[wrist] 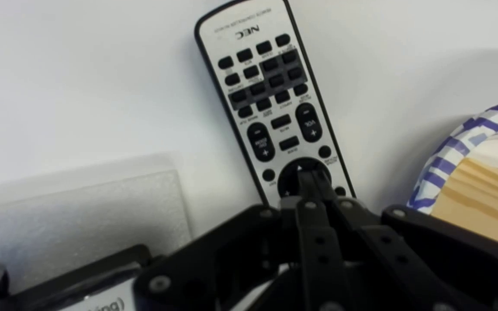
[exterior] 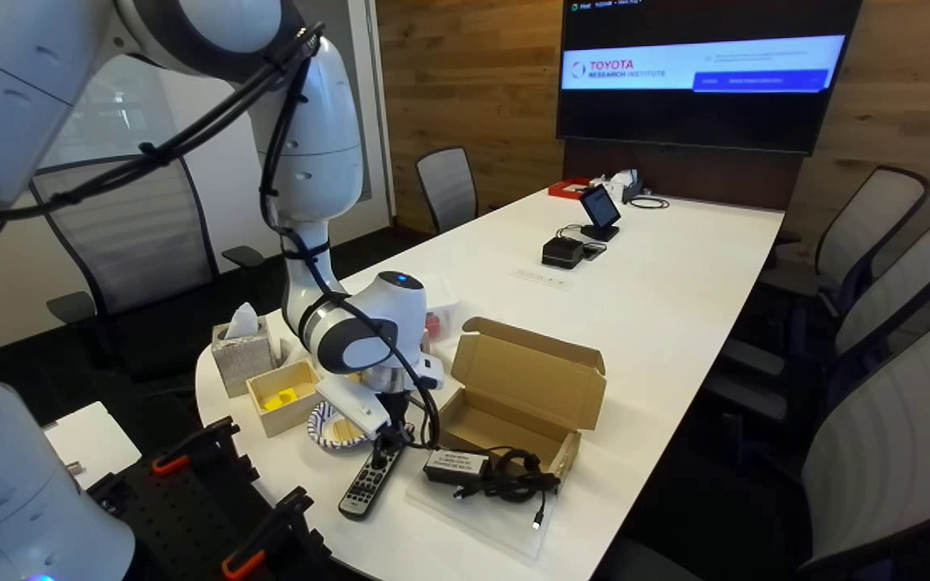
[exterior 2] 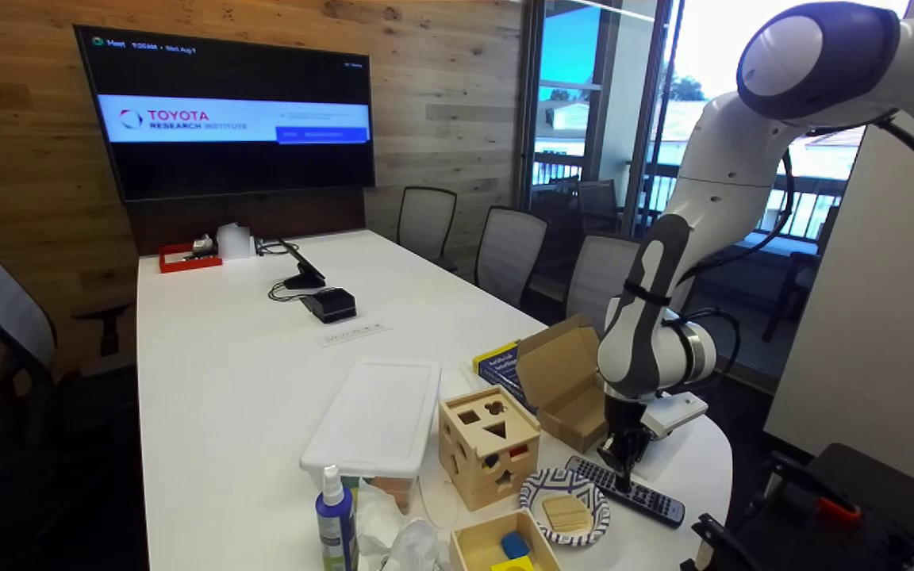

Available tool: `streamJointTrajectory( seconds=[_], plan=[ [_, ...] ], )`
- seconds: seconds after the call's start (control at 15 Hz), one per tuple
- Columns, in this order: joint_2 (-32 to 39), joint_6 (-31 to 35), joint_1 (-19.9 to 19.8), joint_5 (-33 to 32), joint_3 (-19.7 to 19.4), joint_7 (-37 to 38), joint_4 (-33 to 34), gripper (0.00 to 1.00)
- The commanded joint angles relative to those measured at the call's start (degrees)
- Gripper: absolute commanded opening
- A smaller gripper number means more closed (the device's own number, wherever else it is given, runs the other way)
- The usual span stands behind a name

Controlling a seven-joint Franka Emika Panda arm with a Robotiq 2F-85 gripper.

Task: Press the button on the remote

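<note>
The remote lies flat on the white table. In the wrist view the remote (wrist: 270, 103) has a silver-grey face, black edges and black buttons, with a round black pad. It also shows in both exterior views (exterior: 366, 486) (exterior 2: 651, 503). My gripper (wrist: 316, 176) is shut and empty, pointing down with its fingertips over the round pad. The gripper shows above the remote's middle in both exterior views (exterior: 382, 458) (exterior 2: 623, 482). Whether the fingertips touch the pad I cannot tell. The remote's near part is hidden behind the gripper in the wrist view.
A patterned bowl (exterior 2: 532, 488) with tan pieces is close beside the remote. A black power adapter (exterior: 457, 466) with cables and an open cardboard box (exterior: 529, 367) stand on the other side. A wooden shape cube (exterior 2: 489, 452) and a wooden tray (exterior: 271, 420) are nearby.
</note>
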Motion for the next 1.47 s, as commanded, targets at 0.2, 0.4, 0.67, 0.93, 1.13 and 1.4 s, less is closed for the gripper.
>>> streamJointTrajectory(
  seconds=[0.2, 0.4, 0.67, 0.93, 1.13, 1.4],
  plan=[
    [5.2, 1.7, -1.0, -0.4, 2.0, 2.0, 2.6, 0.00],
    [6.3, 1.9, 0.3, -0.5, 1.5, 3.1, 3.3, 0.00],
    [6.0, 1.7, 1.7, -0.5, 0.7, 5.3, 3.4, 0.00],
    [7.5, 1.4, 2.5, -0.6, 0.5, 6.5, 4.7, 0.00],
    [8.6, 2.0, 3.5, -0.8, -0.1, 7.1, 5.6, 0.00],
    [10.5, 3.5, 3.5, -0.1, 0.6, 7.8, 6.3, 0.00]
  ],
)
